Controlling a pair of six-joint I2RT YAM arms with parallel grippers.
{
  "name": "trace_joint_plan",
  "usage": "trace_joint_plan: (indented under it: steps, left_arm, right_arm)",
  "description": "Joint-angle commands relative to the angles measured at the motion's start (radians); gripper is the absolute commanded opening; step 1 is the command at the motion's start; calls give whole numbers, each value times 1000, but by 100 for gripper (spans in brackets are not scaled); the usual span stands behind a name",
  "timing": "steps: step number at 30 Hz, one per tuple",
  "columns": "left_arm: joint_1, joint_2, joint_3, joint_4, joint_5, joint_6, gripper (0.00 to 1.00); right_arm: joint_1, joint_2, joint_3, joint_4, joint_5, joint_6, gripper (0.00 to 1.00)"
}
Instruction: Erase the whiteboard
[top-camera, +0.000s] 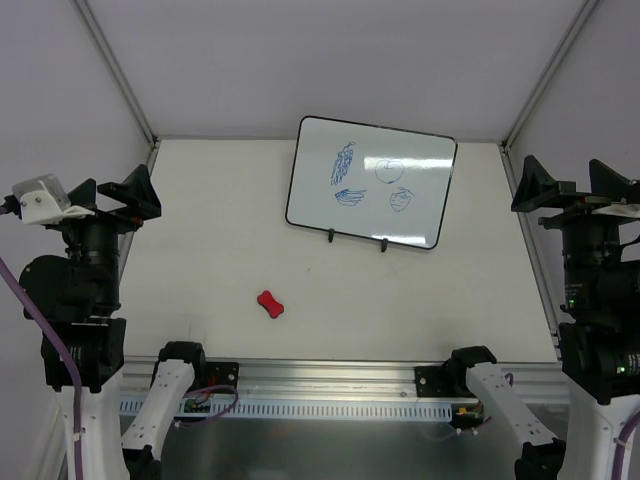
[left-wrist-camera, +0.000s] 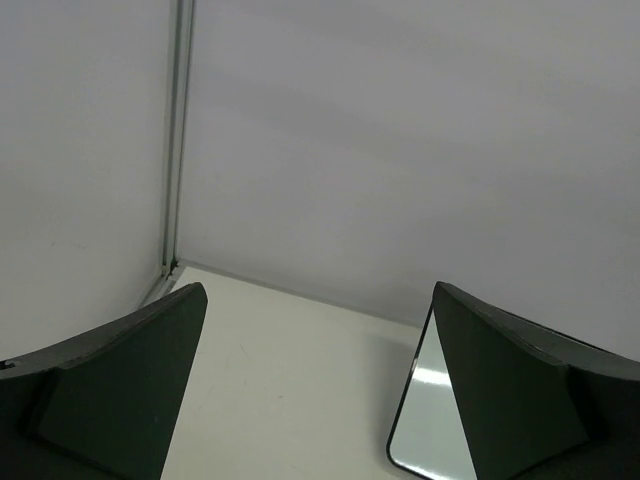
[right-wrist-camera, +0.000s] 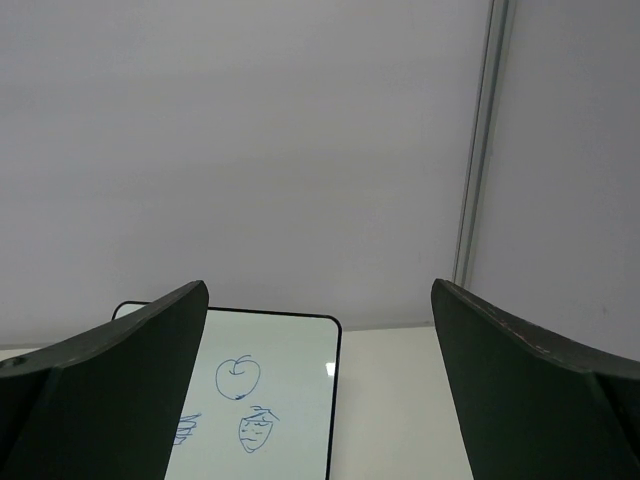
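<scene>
Rail (top-camera: 330, 375): ribbed aluminium strip along the bottom of the top view, with both arm bases bolted to it.
Left pincer (top-camera: 112, 195): at the left edge of the frame, raised off the surface. Its matte black wedge-shaped fingers are spread wide with nothing between them.
Right pincer (top-camera: 572, 190): at the right edge, also raised, its fingers spread apart and holding nothing.
Surface (top-camera: 200, 230): flat, matte, off-white.
Eraser (top-camera: 270, 304): small, red and bone-shaped, lying flat left of centre in the lower middle of the frame. It is well apart from both pincers and from the board. Neither pincer has it, so the step in hand looks like the very start, fetching the eraser. It lies nearer the left arm, so the next move probably calls for that pincer to come down over the narrow waist and close across it.
Whiteboard (top-camera: 372, 180): right of centre in the upper middle of the frame, beyond the eraser. It is a glossy white rectangle in a thin black frame with rounded corners, propped on two small black feet and turned slightly askew.
Doodles (top-camera: 345, 165): four blue marker sketches, none wiped, so no erasing is done. Wiping a propped board likely calls for light pressure, or the other pincer steadying the frame, so that it does not tip.
Walls (top-camera: 330, 60): plain pale panels with slim metal corner posts.
</scene>
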Motion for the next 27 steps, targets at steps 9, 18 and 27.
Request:
trace_joint_plan:
  steps: [9,18,27]
  left_arm:
    - [-5,41,-63,2,63,-70,99]
    - [-5,65,-190,-7,172,-143,99]
    - [-5,73,-312,-13,226,-194,99]
  right_arm:
    - [-6,102,-101,17,-6,73,99]
    - [-6,196,-265,-15,71,168,99]
    - [-6,308,-472,-12,-53,186,99]
